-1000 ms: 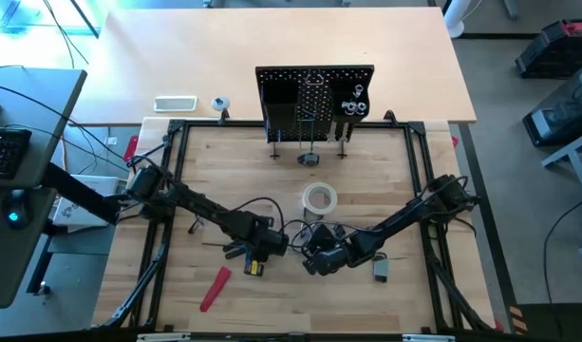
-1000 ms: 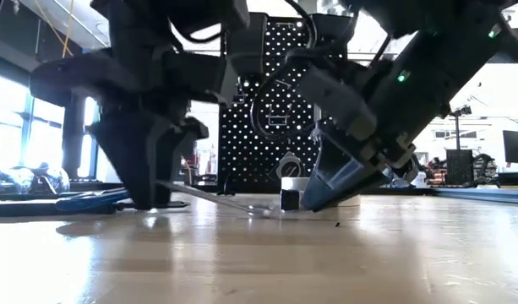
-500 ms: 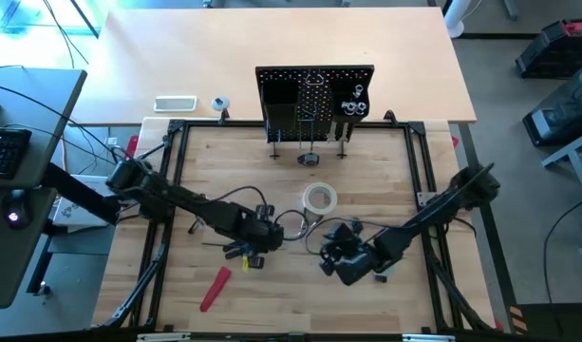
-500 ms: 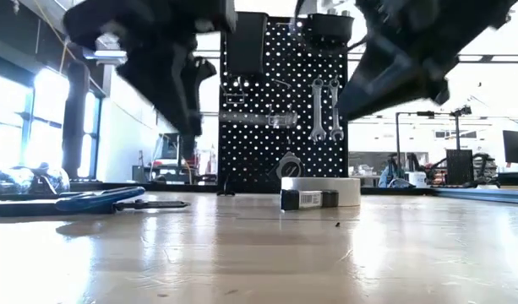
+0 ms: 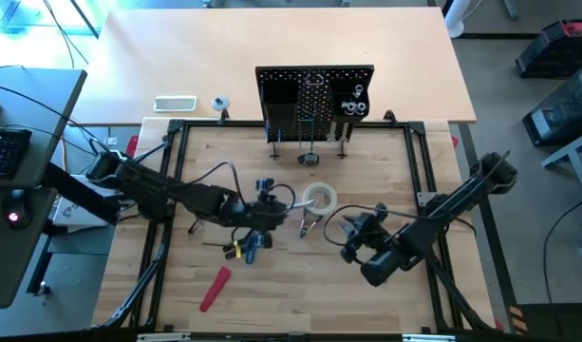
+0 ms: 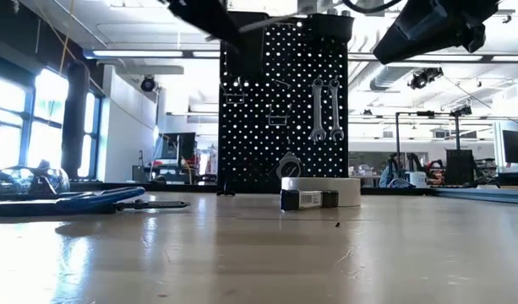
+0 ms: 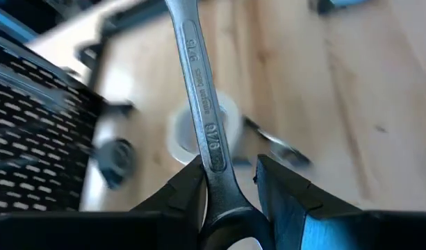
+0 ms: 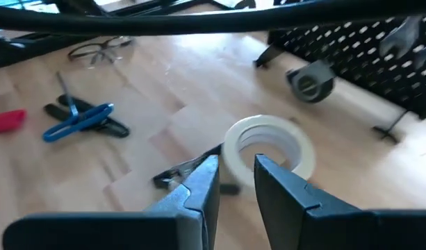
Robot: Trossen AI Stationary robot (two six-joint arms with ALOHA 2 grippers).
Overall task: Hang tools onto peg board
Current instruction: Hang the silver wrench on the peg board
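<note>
My left gripper [image 7: 230,184] is up over the table's middle [image 5: 270,211], shut on a silver wrench [image 7: 199,90]. The low view shows that wrench [image 6: 271,20] high in front of the peg board [image 6: 284,110]. My right gripper [image 8: 237,180] hovers right of centre [image 5: 351,229]. It stands open by a narrow gap, holds nothing and points at the white tape roll [image 8: 268,149]. The upright black peg board [image 5: 314,95] carries two wrenches [image 6: 324,108] on hooks. Blue-handled pliers [image 5: 251,244] and a red-handled tool [image 5: 215,288] lie flat on the table. My left gripper pinches the wrench between its two fingers, by the head nearest the wrist. The wrench lies along the fingers and sticks out far beyond them. It is lifted clear of the table, slanting toward the peg board.
A small tape measure [image 8: 310,82] rests at the peg board's foot [image 5: 309,160]. A dark slim tool [image 8: 185,170] lies beside the tape roll [image 5: 319,198]. Safety glasses [image 8: 101,48] lie at the left. A black frame [image 5: 177,128] borders the work area.
Both grippers have risen from the table top. My left gripper has lifted the wrench clear, moved toward the far edge and tipped up from pointing steeply down. My right gripper has drawn away toward the table's right edge.
</note>
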